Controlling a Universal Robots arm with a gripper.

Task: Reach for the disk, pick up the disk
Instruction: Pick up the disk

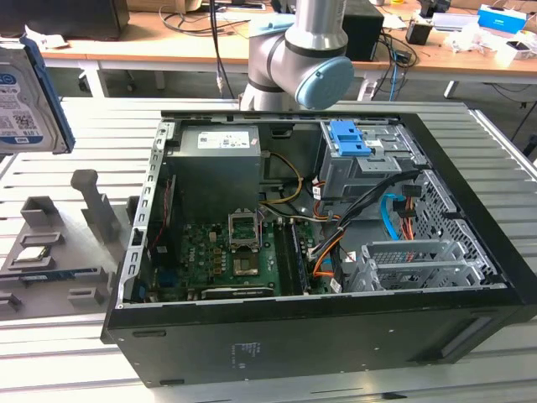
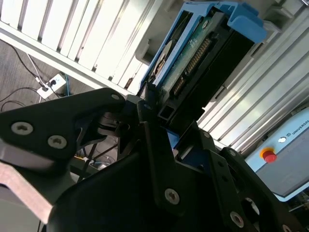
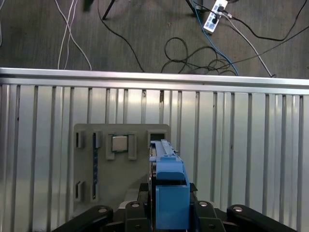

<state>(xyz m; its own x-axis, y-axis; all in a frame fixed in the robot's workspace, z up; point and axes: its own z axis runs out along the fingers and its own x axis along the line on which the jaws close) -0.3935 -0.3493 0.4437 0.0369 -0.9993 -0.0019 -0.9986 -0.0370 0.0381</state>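
The disk (image 1: 23,99) is a silver-grey drive with a white-and-blue label and blue side rails. It stands on edge in the air at the exterior view's left, above the grey fixture plate (image 1: 59,252). In both wrist views my gripper (image 2: 170,122) is shut on the disk (image 2: 193,48), with a black finger on each flat side. In the first wrist view the disk's blue rail (image 3: 170,193) runs edge-on between the fingers (image 3: 199,205), above the fixture plate (image 3: 120,193) and its empty slot (image 3: 157,137).
An open computer case (image 1: 319,252) fills the middle of the slatted metal table (image 1: 503,143), with a blue latch bracket (image 1: 350,138) on its drive cage. The arm's base (image 1: 302,59) stands behind it. A small grey chip (image 3: 119,143) lies in the fixture. Cables and a power strip (image 3: 214,14) lie on the floor.
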